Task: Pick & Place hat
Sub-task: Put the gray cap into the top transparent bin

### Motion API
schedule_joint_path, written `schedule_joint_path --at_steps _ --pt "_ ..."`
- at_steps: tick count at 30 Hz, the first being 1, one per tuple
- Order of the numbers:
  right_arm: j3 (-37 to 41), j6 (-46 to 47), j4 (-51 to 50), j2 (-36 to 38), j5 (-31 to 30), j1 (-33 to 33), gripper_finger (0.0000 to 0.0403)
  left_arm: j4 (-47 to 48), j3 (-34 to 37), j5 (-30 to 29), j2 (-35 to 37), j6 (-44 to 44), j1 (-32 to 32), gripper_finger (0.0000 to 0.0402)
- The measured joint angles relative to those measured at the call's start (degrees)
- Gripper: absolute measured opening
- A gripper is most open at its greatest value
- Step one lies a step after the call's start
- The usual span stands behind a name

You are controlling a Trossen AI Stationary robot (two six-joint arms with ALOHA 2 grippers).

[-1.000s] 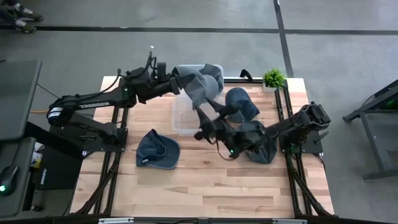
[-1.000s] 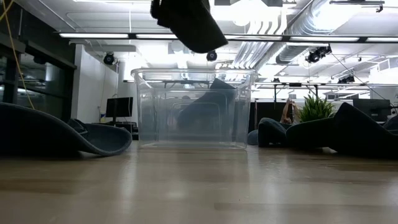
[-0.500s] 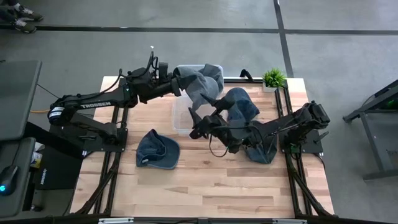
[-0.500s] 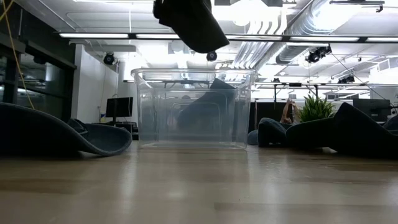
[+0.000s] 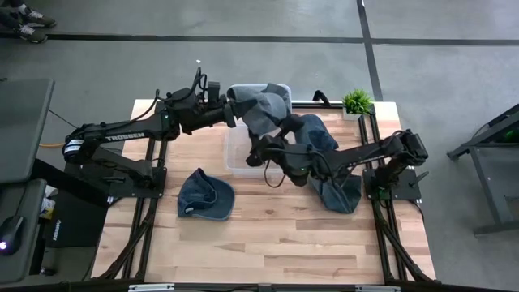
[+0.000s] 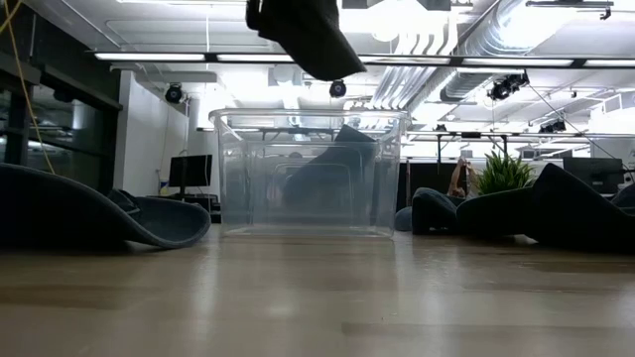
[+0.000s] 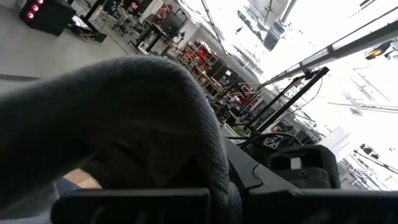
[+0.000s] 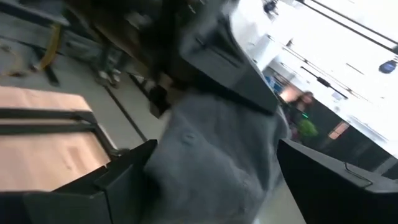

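A grey hat (image 5: 263, 105) hangs over the far part of a clear plastic bin (image 5: 242, 154), with my left gripper (image 5: 232, 110) shut on it. In the low view the hat (image 6: 303, 35) is a dark mass above the bin (image 6: 308, 174). My right gripper (image 5: 258, 151) stands open, level, over the bin just near of the hat. In the right wrist view the hat's grey cloth (image 8: 217, 149) lies between its two spread fingers. My left gripper holds the hat by the end nearest the left arm (image 5: 240, 109), coming in level from the table's left. In its wrist view the cloth (image 7: 124, 118) bulges over the fingers and hides the place of contact. The hat hangs clear above the bin. Whether my right gripper touches the hat, I cannot tell.
A blue cap (image 5: 204, 195) lies on the table left of the bin. Two more dark hats (image 5: 318, 134) (image 5: 340, 193) lie right of it, under the right arm. A small potted plant (image 5: 355, 102) stands at the far right corner.
My right gripper has gone toward the table's far edge, closer to the hanging hat, and its wrist has turned. My left gripper has kept the hat where it was above the bin.
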State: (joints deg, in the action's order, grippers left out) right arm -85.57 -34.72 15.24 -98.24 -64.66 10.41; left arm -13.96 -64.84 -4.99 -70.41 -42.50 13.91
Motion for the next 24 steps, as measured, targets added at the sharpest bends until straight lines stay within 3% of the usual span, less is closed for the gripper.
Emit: schedule_joint_path --at_steps 7,15,19,24 --pt "-0.01 0.20 0.49 0.00 -8.48 0.13 0.0323 0.13 0.01 0.86 -0.02 0.05 0.00 0.0000" --pt "0.01 2.75 2.21 0.00 -7.97 0.11 0.0315 0.20 0.02 1.59 -0.04 0.05 0.00 0.0000" --pt "0.00 2.78 2.60 0.00 -6.33 0.58 0.0286 0.43 0.02 1.68 -0.04 0.05 0.00 0.0000" --pt "0.01 2.80 3.13 0.00 -5.32 0.94 0.0220 0.44 0.02 1.97 -0.04 0.05 -0.02 0.0000"
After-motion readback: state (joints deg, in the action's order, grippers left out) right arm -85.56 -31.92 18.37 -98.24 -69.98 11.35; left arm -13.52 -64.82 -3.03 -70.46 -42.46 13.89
